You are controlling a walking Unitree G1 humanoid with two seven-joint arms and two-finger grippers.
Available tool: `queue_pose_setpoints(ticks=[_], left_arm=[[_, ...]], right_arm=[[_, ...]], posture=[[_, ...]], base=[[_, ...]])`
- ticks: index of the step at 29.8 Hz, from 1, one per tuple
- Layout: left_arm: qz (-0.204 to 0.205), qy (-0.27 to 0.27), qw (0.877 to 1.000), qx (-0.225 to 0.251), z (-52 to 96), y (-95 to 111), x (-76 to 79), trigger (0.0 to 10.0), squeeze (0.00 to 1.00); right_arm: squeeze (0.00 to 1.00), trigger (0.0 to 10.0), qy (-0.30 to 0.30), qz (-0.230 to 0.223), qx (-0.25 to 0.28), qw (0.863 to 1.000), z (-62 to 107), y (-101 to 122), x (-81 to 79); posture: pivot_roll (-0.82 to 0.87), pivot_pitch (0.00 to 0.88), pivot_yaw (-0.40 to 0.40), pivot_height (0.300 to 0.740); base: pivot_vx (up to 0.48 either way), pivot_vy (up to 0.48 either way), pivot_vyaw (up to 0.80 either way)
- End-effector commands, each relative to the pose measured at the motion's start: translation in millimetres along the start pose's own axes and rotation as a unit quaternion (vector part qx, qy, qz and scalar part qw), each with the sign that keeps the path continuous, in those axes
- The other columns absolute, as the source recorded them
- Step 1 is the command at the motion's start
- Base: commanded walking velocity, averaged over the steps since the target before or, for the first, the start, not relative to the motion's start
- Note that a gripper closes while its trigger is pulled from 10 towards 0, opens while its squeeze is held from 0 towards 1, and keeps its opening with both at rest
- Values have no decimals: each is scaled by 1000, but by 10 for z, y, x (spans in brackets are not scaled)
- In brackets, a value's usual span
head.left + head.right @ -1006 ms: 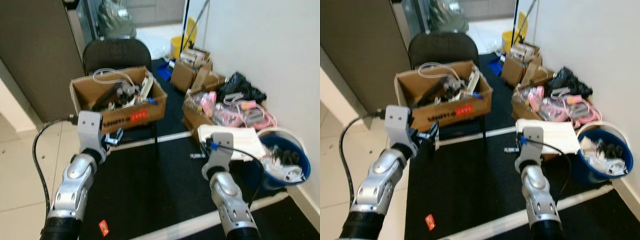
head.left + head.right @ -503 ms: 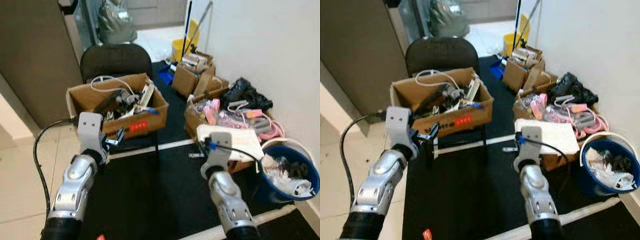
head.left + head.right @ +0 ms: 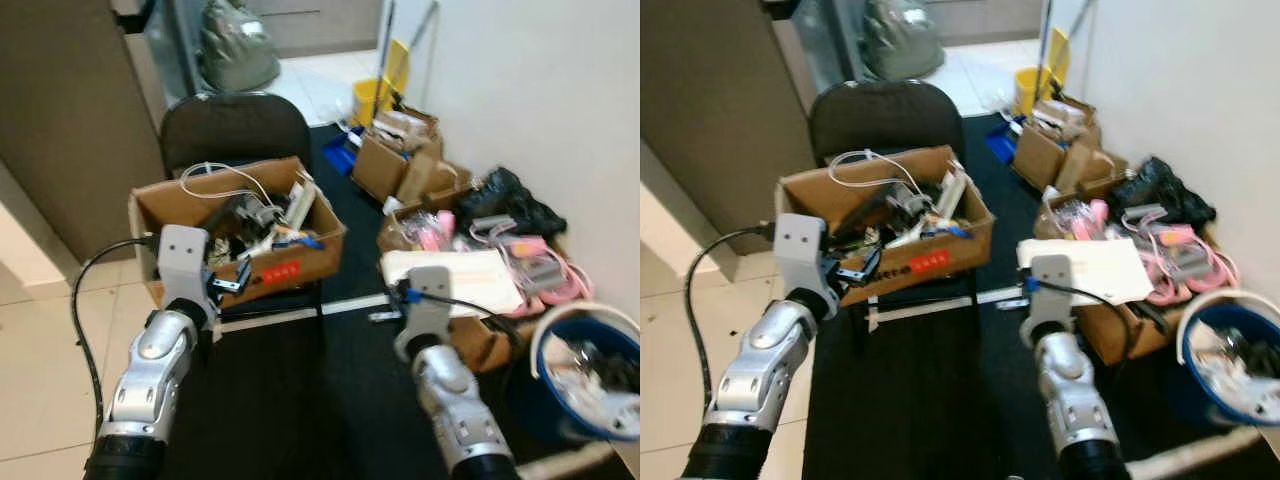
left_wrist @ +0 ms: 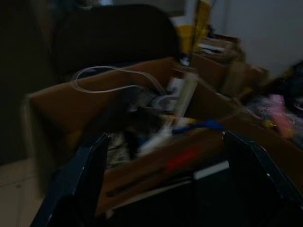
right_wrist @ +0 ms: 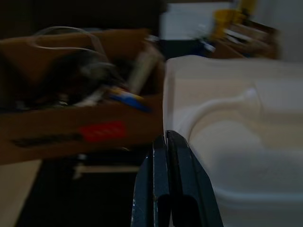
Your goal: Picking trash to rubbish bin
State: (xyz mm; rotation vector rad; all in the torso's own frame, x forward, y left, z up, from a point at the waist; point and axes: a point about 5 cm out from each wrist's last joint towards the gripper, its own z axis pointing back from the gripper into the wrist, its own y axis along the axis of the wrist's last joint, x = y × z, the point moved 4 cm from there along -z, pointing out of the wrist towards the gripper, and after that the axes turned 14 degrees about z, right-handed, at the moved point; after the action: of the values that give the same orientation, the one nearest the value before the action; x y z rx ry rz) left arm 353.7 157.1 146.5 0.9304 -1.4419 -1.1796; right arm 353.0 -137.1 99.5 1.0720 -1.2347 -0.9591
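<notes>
The left gripper is hovering with fingers spread wide, just short of the cardboard box sitting on the black chair. The right gripper is pinching the white tray's edge, with the blue bin sitting farther to its right.

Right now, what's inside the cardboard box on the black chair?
The cardboard box on the black chair holds a jumble: a clear looped tube, a white tube-like piece, something blue, dark tangled parts. Whatever lies beneath that pile is covered.
</notes>
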Motion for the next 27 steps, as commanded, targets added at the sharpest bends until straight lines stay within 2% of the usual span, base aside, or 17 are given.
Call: queue_pose_setpoints(ticks=[1,15,26,27], left_arm=[[2,15,1000,-9,45,-46,-97,10000,4],[1,14,1000,-11,42,-41,-101,10000,4],[-3,11,1000,-10,31,-22,-88,10000,4],[-3,10,1000,-9,33,-18,-79,10000,4]], right_arm=[[0,10000,6,-13,4,1000,-1,17,-84],[0,10000,9,-18,5,1000,-9,27,-99],[0,10000,30,-24,56,998,-72,297,-156],[0,10000,49,-15,70,996,-74,356,-216]], posture=[[11,144,28,740],[13,147,29,740],[20,146,30,740],[22,147,31,740]], base=[[386,0,0],[384,0,0],[384,0,0],[386,0,0]])
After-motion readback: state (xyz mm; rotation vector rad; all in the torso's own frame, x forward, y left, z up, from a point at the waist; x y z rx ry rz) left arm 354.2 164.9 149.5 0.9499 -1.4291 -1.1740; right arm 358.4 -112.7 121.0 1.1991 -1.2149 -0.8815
